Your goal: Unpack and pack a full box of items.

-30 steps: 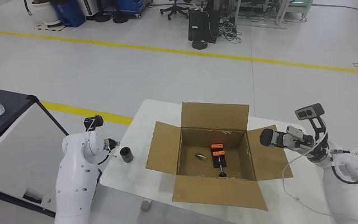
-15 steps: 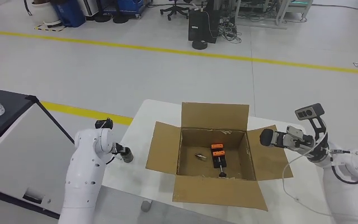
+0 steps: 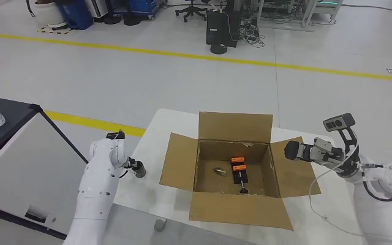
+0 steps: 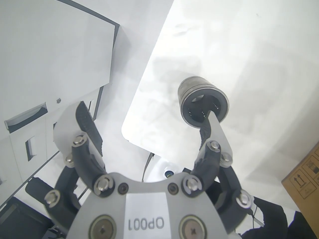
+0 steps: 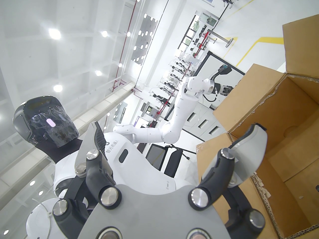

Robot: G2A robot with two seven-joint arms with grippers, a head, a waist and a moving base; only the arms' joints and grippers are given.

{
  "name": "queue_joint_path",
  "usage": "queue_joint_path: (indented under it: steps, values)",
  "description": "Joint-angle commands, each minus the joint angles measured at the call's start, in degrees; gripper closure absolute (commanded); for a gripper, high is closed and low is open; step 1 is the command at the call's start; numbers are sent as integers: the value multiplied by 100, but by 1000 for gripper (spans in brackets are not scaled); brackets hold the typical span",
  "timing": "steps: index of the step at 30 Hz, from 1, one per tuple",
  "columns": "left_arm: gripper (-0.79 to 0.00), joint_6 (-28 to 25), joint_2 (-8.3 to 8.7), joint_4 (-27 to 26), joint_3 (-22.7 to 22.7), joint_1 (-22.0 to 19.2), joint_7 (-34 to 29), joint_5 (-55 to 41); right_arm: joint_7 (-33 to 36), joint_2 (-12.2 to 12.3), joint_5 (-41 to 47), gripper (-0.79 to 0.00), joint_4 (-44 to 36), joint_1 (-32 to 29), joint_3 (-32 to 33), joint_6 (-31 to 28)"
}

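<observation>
Near table (image 4: 236, 38) edge: hollow dark metal cylinder (image 4: 197, 87); left hand (image 4: 146, 110) spread; right hand (image 5: 176, 125) spread by cardboard box (image 5: 286, 95).

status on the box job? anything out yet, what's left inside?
Done: the box is open, and one dark cylinder stands outside it on the table.
In hand: nothing. The left hand is open at the cylinder, one fingertip by its open end. The right hand is open beside a box flap.
Left: the orange-and-black parts and a small metal piece are inside. No repacking shows.

Overhead, two wrist cameras; shared box (image 3: 236, 126)
</observation>
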Motion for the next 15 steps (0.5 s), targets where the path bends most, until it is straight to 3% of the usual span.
queue_joint_path:
  steps: [1,15]
  values:
    - [-785,27,-7,109,39,-41,45,-15,0,0,0,-785,0,0,0,0]
    - [-785,187,-39,932,243,-383,206,51,0,0,0,-785,0,0,0,0]
